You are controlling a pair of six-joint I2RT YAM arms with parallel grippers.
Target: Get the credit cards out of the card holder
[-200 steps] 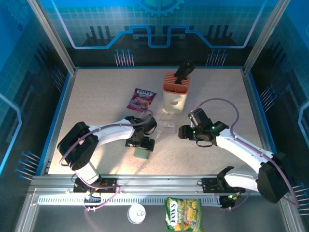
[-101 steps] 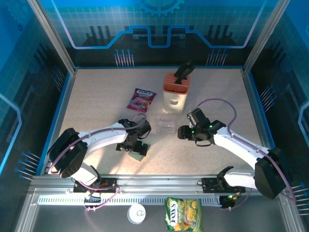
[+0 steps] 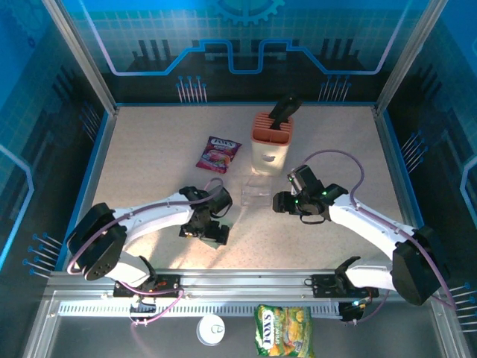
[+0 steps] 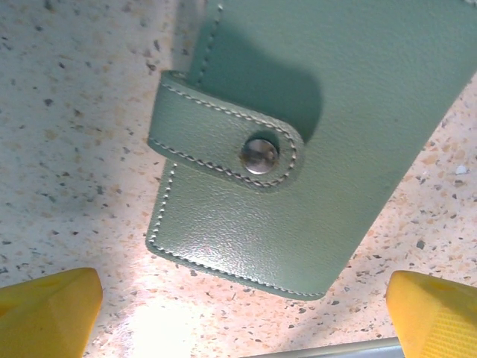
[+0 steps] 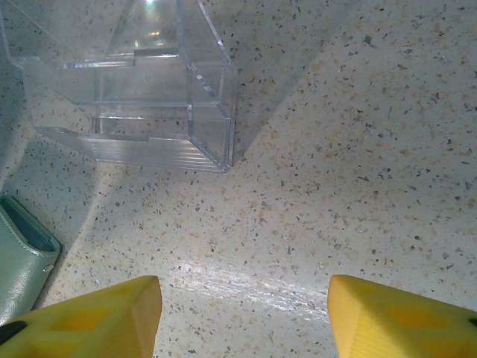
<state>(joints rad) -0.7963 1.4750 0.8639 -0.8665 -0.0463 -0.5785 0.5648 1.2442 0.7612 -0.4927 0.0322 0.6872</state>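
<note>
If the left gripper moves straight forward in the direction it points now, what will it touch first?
Probably the closed card holder, which lies on the table straight ahead of the left gripper, between its open jaws; depth is unclear.

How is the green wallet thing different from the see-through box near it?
The card holder is grey-green with stitched edges; the clear box is see-through. The card holder lies flat and thin; the clear box has raised walls. The card holder is snapped shut with a flap; the clear box has no snap. Both rest on the speckled table.
</note>
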